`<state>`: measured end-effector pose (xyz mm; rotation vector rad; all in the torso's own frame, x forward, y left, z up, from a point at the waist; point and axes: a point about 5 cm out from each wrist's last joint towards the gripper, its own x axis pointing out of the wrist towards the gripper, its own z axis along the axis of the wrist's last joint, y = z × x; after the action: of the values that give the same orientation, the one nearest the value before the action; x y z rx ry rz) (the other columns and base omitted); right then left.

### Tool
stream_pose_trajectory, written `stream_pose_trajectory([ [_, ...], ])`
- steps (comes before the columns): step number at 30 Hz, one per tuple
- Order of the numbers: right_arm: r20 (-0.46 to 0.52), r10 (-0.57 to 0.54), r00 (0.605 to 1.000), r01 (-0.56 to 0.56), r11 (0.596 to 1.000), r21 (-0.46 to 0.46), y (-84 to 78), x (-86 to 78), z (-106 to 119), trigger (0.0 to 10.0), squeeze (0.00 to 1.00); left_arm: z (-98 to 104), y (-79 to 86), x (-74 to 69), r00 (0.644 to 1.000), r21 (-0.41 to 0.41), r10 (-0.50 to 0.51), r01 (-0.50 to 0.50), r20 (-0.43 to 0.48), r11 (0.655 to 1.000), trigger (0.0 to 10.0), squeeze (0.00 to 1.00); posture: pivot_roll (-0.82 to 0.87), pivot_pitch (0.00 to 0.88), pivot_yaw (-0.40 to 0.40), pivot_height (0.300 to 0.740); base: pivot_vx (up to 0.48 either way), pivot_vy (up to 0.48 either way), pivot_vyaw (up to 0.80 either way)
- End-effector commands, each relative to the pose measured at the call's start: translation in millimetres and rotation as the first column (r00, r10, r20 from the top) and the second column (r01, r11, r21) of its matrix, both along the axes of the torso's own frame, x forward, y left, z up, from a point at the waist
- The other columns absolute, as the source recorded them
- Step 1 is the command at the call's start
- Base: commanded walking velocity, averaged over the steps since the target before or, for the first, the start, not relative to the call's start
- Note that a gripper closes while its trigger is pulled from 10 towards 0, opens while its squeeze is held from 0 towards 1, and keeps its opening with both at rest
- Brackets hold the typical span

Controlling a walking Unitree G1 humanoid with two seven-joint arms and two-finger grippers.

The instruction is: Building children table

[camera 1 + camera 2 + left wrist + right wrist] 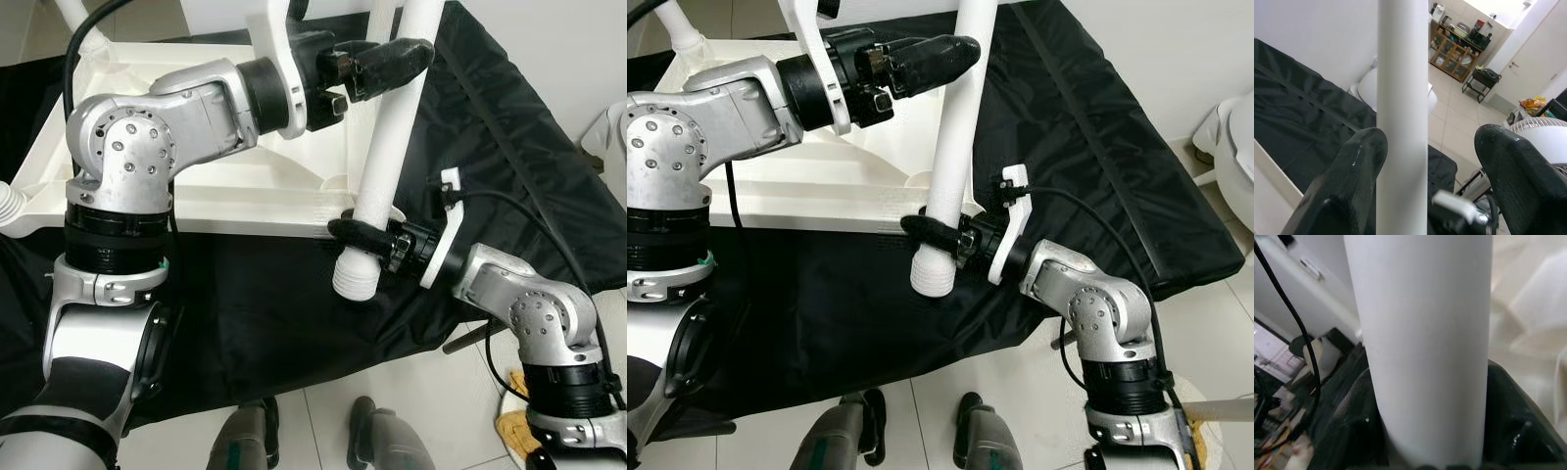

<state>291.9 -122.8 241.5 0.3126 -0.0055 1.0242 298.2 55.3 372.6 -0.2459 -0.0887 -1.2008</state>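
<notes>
A white table leg [387, 147] stands tilted, its ribbed lower end [355, 274] just above the black mat beside the front edge of the upside-down white table top [245, 186]. My right gripper [361, 235] is shut on the leg close to that lower end. Higher up, my left gripper [411, 59] is open with the leg between its fingers [1352, 166]; one finger lies against the tube and the other [1513, 161] stands apart from it. In the right wrist view the white tube [1425, 347] sits tight between both black fingers.
The black mat [490, 127] covers a raised work table under the table top and ends above the pale floor tiles near my feet [255, 431]. Another white leg [73, 10] rises at the back left. A white rounded fixture [1234, 137] stands at the right.
</notes>
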Motion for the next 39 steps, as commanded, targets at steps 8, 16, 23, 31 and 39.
stream_pose_trajectory([
  [8,0.119,-0.104,0.987,0.097,0.994,0.056,-7.7,13.7,22.6,10.0,0.00,-11.4,16.3,6.4,1.000,0.033,0.002,-0.002,0.005,0.999,10.0,0.00,0.00,0.192,0.042,0.740,0.000,0.000,0.00],
  [16,0.162,-0.033,0.986,0.041,0.998,-0.046,-3.7,12.5,21.9,10.0,0.00,-14.8,3.5,13.6,0.998,0.051,0.058,-0.058,0.001,0.997,10.0,0.00,0.00,0.190,0.035,0.740,0.000,0.000,0.00],
  [23,0.145,0.018,0.989,-0.006,0.997,-0.083,0.0,11.8,17.3,10.0,0.00,-6.9,-0.6,4.3,0.998,0.023,-0.023,0.021,0.060,1.000,10.0,0.00,0.00,0.189,0.032,0.740,0.000,0.000,0.00],
  [31,0.132,0.064,0.989,-0.046,0.990,-0.136,1.9,10.3,10.5,10.0,0.00,1.0,0.8,-5.5,0.988,0.002,-0.092,0.092,0.124,0.996,10.0,0.00,0.00,0.186,0.034,0.740,0.000,0.000,0.00],
  [39,0.112,0.131,0.985,-0.103,0.969,-0.224,2.8,5.4,-2.3,10.0,0.00,-0.7,-0.1,-13.3,0.978,0.018,-0.139,0.138,0.157,0.990,10.0,0.00,-0.01,0.181,0.033,0.740,0.000,0.000,0.00],
])
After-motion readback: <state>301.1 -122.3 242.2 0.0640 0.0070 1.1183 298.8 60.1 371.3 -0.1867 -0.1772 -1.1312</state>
